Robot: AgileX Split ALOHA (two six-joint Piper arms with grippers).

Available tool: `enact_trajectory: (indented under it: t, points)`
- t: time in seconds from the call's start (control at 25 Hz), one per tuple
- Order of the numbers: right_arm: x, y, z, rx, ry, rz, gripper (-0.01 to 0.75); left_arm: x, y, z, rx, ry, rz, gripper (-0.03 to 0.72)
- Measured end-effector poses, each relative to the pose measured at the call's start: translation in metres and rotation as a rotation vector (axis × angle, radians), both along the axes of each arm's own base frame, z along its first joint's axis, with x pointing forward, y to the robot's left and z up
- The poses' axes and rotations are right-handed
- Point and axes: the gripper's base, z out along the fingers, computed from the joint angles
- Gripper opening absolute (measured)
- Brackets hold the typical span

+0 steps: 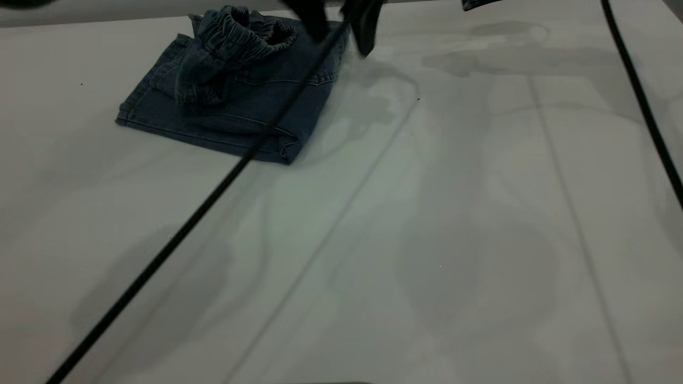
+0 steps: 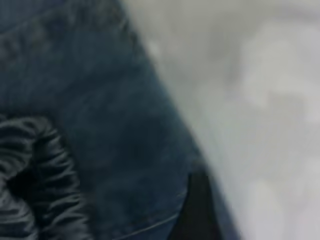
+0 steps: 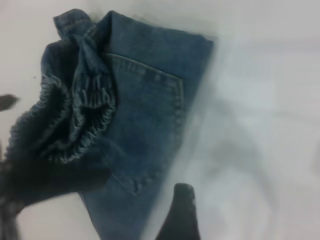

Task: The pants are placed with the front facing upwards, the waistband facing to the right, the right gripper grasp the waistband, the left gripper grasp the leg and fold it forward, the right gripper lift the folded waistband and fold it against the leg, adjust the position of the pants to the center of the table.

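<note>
Right wrist view showed only one dark finger of the right gripper (image 3: 180,212), so I could not tell whether its jaws were spread or pressed together. That finger hung over the table (image 3: 260,125), just beside the long edge of the pants (image 3: 150,115), and held nothing that could be seen. On the far side of the pants from it, the waistband (image 3: 75,125) lay bunched on top of the folded denim.

Left wrist view was much the same: one finger of the left gripper (image 2: 200,210) sat low over the pants' edge with the waistband close by, and its state could not be told either.

Exterior view showed two dark gripper shapes (image 1: 341,21) above the pants' far right corner; which arm each belonged to was unclear. From there, the folded pants lay toward the left, and a black cable (image 1: 160,261) crossed them and ran on toward the near left corner.
</note>
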Motion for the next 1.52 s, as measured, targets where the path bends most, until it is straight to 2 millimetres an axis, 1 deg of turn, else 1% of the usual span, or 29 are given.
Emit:
enact_trajectory:
  t: [0.12,0.4,0.56,0.76,1.16,1.24,1.32,1.4,1.52]
  points:
    - [0.000,-0.005,0.000,0.001,0.007,-0.001,0.573,0.004,0.008,-0.004,0.056,-0.019,0.014,0.547]
    - [-0.001,-0.005,0.000,0.002,0.010,0.001,0.573,0.016,0.033,-0.004,0.111,-0.046,0.054,0.547]
    - [-0.001,-0.005,0.000,0.003,0.011,0.003,0.573,0.031,0.067,-0.003,0.162,-0.067,0.112,0.547]
    - [-0.001,-0.005,0.000,0.003,0.011,0.003,0.573,0.049,0.118,0.001,0.188,-0.079,0.222,0.547]
    - [-0.001,-0.005,0.000,0.003,0.011,0.002,0.573,0.063,0.193,0.026,0.236,-0.129,0.352,0.547]
    - [-0.001,-0.005,0.000,0.002,0.010,0.001,0.573,0.063,0.197,0.033,0.236,-0.141,0.360,0.547]
    - [0.000,-0.005,0.000,0.002,0.010,0.000,0.573,0.062,0.193,0.042,0.216,-0.151,0.357,0.547]
    - [0.000,-0.005,0.000,0.002,0.009,-0.001,0.573,0.059,0.182,0.048,0.157,-0.144,0.345,0.547]
    - [0.000,-0.005,0.000,0.002,0.008,-0.003,0.573,0.055,0.161,0.045,0.064,-0.106,0.265,0.547]
